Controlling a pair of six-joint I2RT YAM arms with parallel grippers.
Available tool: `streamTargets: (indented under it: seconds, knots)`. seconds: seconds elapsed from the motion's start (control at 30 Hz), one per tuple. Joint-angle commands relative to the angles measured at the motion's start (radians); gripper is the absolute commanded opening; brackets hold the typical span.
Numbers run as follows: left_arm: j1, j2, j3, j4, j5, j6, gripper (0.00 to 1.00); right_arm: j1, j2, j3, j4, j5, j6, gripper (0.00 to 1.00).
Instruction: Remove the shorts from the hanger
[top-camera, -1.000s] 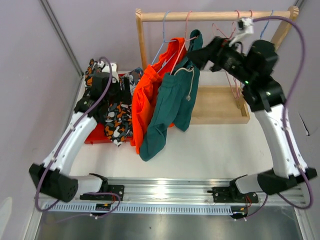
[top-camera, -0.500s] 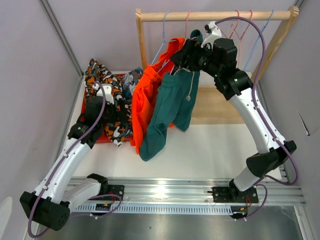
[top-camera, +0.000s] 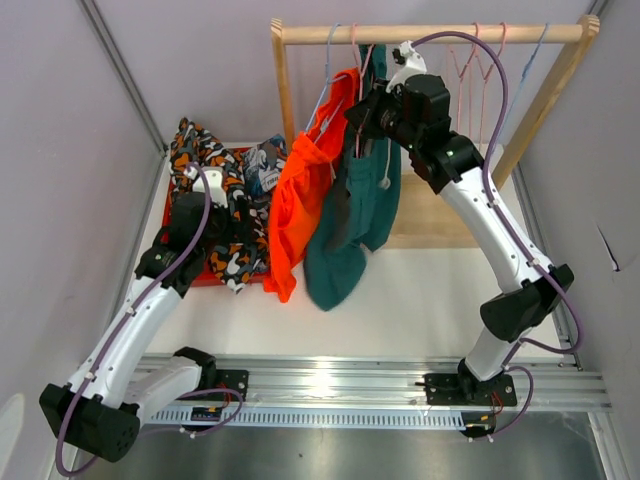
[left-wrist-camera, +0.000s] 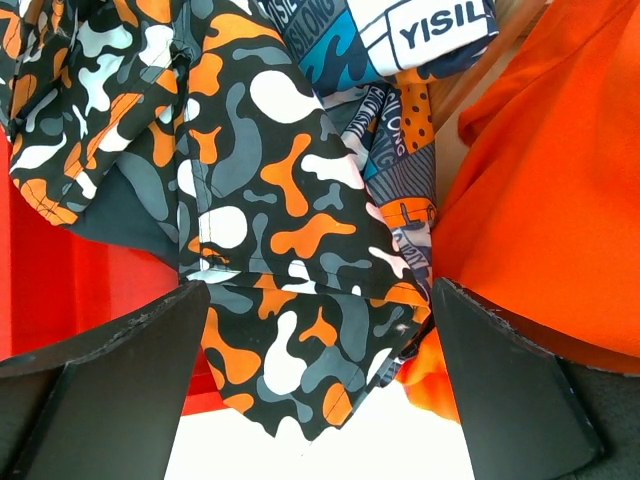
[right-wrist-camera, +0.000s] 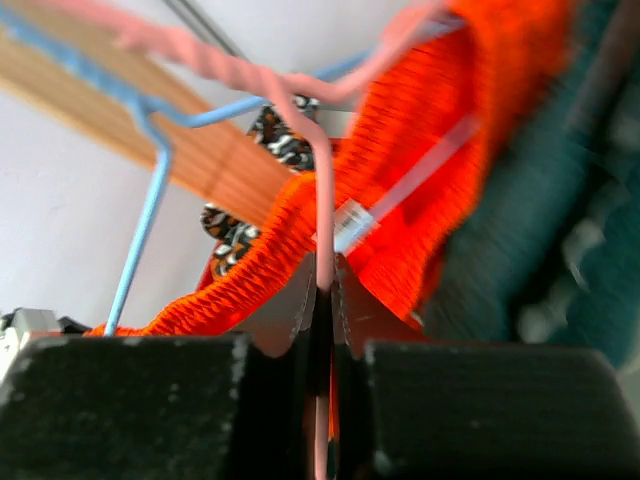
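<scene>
Two shorts (top-camera: 300, 190) swung when my right tool (right-wrist-camera: 322, 300) pinched the pink hanger (right-wrist-camera: 322, 190) by the worktop's (top-camera: 430, 290) far edge. Now I can pull. My left tool (left-wrist-camera: 315, 300) is wide.

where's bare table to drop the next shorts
Bare white tabletop between the hanging teal shorts and the near rail; some wooden rack base right of them. Crowded: the red tray, heaped with printed shorts, left end effector over it; right end effector clamps a pink hanger.

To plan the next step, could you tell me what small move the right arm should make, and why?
Probably slide the pink wire hanger right along the wooden rail, to get it away from the orange shorts: the right pincer is shut on its wire, beside the hanging dark teal fabric shorts.
</scene>
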Motion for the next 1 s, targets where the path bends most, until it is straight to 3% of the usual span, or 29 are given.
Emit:
streamTargets:
  seconds: [0.0,0.17,0.37,0.53,0.63,0.97]
  knots:
    - [0.004,-0.038,-0.002,0.036,-0.008,-0.01,0.99,0.005,-0.065,0.006,0.059,0.045,-0.045,0.01]
    - [-0.051,-0.126,0.004,0.062,-0.028,0.016,0.99,0.005,-0.18,-0.052,0.052,0.108,-0.066,0.0]
    - [-0.326,-0.187,0.14,0.073,-0.044,0.061,0.99,0.006,-0.307,-0.068,0.03,0.151,-0.063,0.0]
    - [-0.612,-0.104,0.231,0.148,-0.035,0.103,0.99,0.012,-0.353,-0.057,-0.003,0.149,-0.012,0.0]
    - [-0.729,-0.024,0.264,0.226,-0.001,0.117,0.99,0.024,-0.378,-0.071,-0.014,0.156,0.007,0.0]
    - [-0.864,0.228,0.264,0.541,0.216,0.03,0.99,0.044,-0.451,-0.155,-0.007,0.175,0.021,0.0]
